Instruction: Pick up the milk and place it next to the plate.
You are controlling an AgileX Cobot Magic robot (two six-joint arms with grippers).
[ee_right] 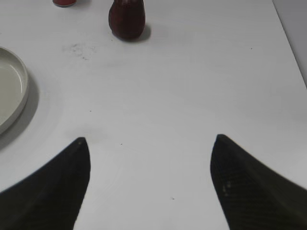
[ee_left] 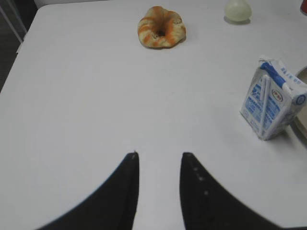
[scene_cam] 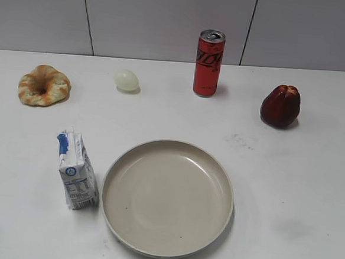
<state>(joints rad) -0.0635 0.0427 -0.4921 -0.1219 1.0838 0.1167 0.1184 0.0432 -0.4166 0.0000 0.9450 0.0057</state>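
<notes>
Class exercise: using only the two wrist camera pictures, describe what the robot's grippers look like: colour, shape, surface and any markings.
Both grippers are black or very dark. The left gripper has two jaws that curve and taper to narrow tips, with small pale dots on one. The right gripper has two broader, wedge-shaped jaws with a faint woven texture. No cables, labels or sleeves show, and the arms themselves are out of view.

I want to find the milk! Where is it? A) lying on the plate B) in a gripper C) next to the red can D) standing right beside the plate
D: the milk stands upright on the table at the plate's left rim, far from the can, and both grippers, left and right, are open and hold nothing.
</notes>
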